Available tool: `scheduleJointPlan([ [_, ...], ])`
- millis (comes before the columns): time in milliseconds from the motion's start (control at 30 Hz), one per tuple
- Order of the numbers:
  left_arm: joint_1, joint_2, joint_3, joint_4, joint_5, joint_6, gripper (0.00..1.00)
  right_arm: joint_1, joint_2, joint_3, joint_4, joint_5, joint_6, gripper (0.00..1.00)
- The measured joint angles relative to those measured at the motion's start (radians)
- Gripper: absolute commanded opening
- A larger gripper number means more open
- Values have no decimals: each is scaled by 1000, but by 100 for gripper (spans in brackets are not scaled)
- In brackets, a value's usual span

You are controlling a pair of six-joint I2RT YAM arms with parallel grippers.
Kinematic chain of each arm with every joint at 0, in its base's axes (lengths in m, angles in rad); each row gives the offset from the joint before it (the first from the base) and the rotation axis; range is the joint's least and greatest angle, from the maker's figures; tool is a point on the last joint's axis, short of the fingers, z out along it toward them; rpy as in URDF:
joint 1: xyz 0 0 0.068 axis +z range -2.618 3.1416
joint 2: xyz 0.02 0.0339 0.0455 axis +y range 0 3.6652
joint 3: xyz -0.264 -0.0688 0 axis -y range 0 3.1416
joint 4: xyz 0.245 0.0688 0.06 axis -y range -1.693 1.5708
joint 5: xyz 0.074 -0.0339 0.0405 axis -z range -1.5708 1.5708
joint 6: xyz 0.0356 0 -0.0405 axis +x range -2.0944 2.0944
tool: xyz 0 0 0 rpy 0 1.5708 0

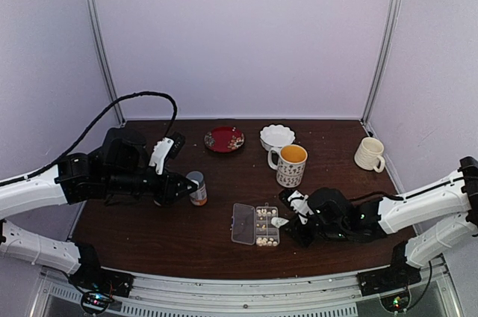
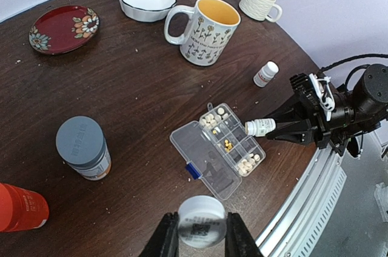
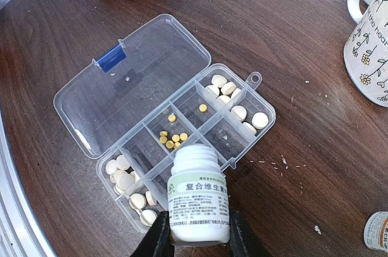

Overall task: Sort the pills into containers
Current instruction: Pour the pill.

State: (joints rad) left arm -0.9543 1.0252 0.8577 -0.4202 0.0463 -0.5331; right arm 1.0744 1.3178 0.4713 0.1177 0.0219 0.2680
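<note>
Right claw [image 3: 199, 233] clamps a white bottle [image 3: 197, 199] over the containers [image 3: 227, 137] — white and yellow pills [image 3: 171, 139] inside — left claw [image 2: 202, 240] pinches a cap [image 2: 202, 220].

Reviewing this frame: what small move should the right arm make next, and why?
Probably tip the white bottle a little further, mouth down over the pill box. The right gripper holds it uncapped with its neck above the open box, and the left gripper holds the cap aside.
</note>
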Motion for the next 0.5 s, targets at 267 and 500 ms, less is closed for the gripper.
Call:
scheduleJointPlan([
  [267,0,0,0,0,1,0,0,-1,11,18,-36,1,-8,0],
  [500,0,0,0,0,3,0,0,-4,12,24,-43,1,-10,0],
])
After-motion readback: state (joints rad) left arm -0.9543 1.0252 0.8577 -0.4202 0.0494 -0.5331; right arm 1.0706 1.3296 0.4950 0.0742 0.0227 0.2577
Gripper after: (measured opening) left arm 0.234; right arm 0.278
